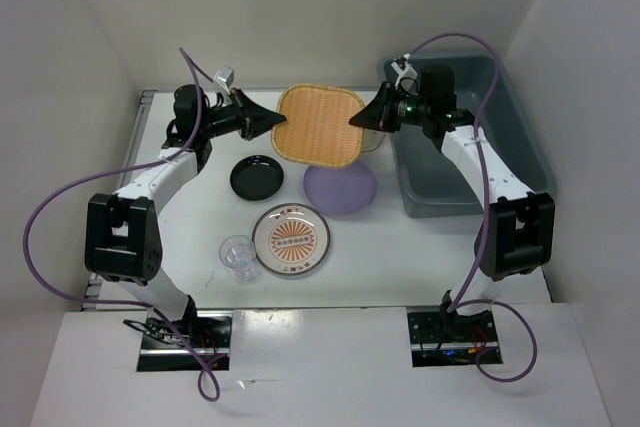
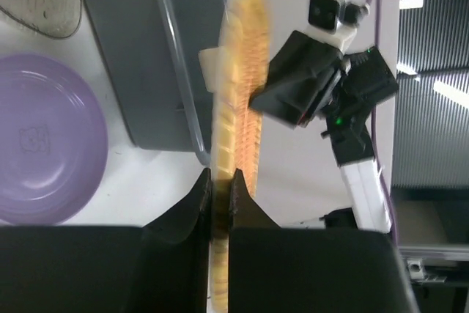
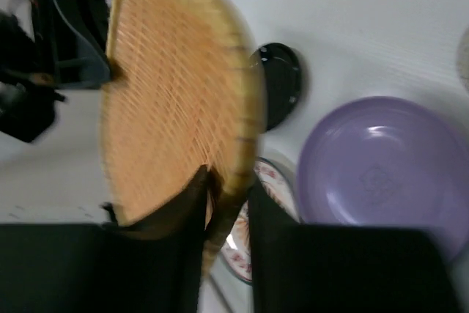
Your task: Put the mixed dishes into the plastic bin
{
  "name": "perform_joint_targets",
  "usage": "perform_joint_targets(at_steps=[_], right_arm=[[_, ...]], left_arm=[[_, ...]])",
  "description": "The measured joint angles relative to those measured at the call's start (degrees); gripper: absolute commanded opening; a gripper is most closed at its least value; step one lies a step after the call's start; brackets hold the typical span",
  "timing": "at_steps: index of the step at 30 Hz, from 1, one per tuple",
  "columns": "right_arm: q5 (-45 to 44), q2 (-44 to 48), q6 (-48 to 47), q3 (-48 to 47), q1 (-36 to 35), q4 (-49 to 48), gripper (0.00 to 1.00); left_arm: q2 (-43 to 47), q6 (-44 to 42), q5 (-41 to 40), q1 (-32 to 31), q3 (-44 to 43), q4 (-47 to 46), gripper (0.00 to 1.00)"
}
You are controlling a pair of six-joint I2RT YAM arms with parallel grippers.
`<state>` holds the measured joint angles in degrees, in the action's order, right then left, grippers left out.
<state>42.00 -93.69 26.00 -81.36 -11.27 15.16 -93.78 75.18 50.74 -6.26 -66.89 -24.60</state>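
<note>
Straddling blurred tan plate (image 3: 176, 108) rim, right jaws, contact unclear.

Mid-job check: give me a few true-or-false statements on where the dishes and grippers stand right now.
1. The left gripper is shut on the rim of the tan plate. True.
2. The lavender plate is in the plastic bin. False: it lies on the table beside the bin.
3. The right gripper has the tan plate's opposite edge between its fingers. True.
4. The clear glass cup stands on the patterned plate. False: it stands on the table next to it.
</note>
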Motion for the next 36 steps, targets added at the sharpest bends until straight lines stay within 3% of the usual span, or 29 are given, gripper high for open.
perform_joint_targets(at_steps=[3, 4, 5, 6, 7, 8, 16, 21, 26, 31, 36], right_arm=[[2.10, -0.35, 7.43, 0.04, 0.81, -1.51, 0.01], [2.69, -0.55, 9.35, 0.04, 1.14, -1.57, 0.01], [3.02, -0.66, 10.36, 0.07, 1.31, -1.64, 0.01], [3.04, -0.70, 10.91, 0.07, 1.31, -1.90, 0.01], [2.89, -0.70, 11.04, 0.07, 1.31, -2.14, 0.01], [2.95, -0.70, 9.86, 0.07, 1.29, -2.54, 0.01], [1.46, -0.79, 6.05, -0.33, 4.13, -1.33, 0.01], [-0.44, -0.70, 5.66, -2.95, 13.16, 0.52, 0.01], [-7.67, 1.07, 5.42, -3.48, 22.34, 2.67, 0.01], [-17.68, 3.96, 5.07, -3.48, 26.01, 5.42, 0.01], [-23.71, 5.07, 5.81, -3.45, 28.48, 5.66, 0.01]], left_arm=[[-0.22, -2.99, 1.70, 0.28, 0.02, -1.95, 0.00], [-0.22, -3.61, 1.84, 0.17, 0.02, -2.38, 0.04], [-0.22, -4.66, 1.64, 0.07, 0.00, -2.36, 0.19], [-0.22, -6.05, 0.87, 0.04, -0.09, -1.25, 0.43], [-0.22, -6.43, 0.24, 0.04, -0.20, -0.35, 0.82], [-0.26, -7.28, -1.31, 0.04, -0.46, 1.38, 1.00], [-2.60, -15.91, -12.96, -0.13, -8.04, 13.51, 1.00], [-2.60, -22.32, -17.57, 0.81, -11.30, 19.34, 1.00], [-1.97, -33.31, -29.99, 2.01, -15.47, 28.59, 1.00], [-0.39, -40.74, -41.57, 2.38, -14.84, 34.01, 1.00], [1.11, -43.82, -46.51, 2.84, -9.01, 36.44, 1.00]])
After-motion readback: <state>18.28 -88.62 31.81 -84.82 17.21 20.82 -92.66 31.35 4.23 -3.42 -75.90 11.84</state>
